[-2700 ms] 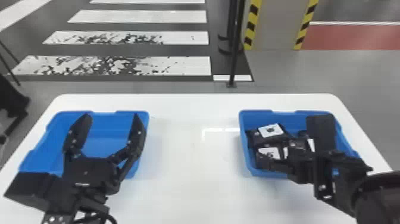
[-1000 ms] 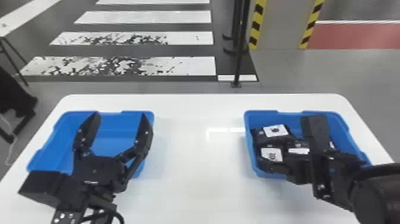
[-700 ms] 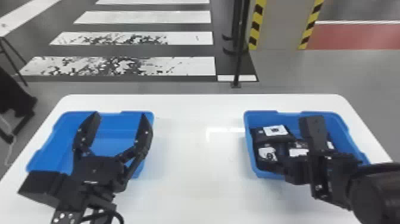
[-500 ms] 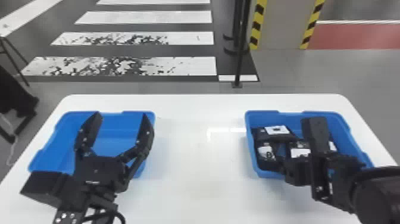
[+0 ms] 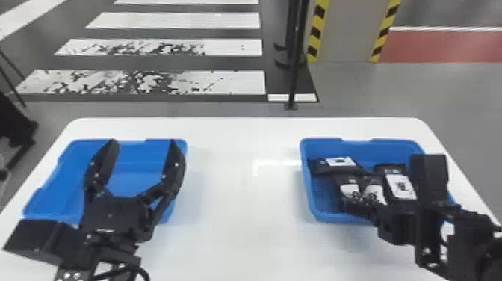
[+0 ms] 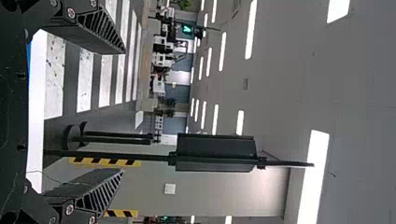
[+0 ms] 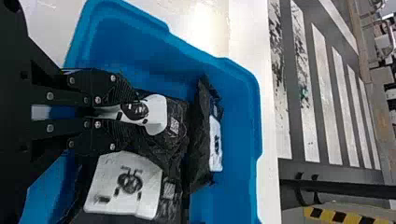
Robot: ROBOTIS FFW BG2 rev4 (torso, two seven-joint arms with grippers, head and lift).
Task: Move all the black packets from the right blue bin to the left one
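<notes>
My left gripper (image 5: 143, 144) stands open over the left blue bin (image 5: 35, 216); in the left wrist view, the left gripper (image 6: 123, 112) has its fingers wide apart. Inside the right blue bin (image 5: 310, 201), my right gripper (image 5: 361, 198) is low among the black packets. In the right wrist view, the right gripper (image 7: 122, 112) is shut on a black packet (image 7: 175, 128), pinching it at its creased white label. Beside it lies another packet (image 7: 126, 184) with a white label. A third packet (image 7: 201, 140) leans near the bin wall (image 7: 257, 112).
Both bins stand on a white table (image 5: 239, 209), with a wide stretch of tabletop between them. A dark post (image 5: 295, 74) rises from the floor beyond the far edge. The right forearm (image 5: 467, 239) crosses the right bin's near corner.
My right gripper's fingers have closed on a packet, bunching its label. A labelled packet beside it now shows more fully, tilted. The left arm holds its place.
</notes>
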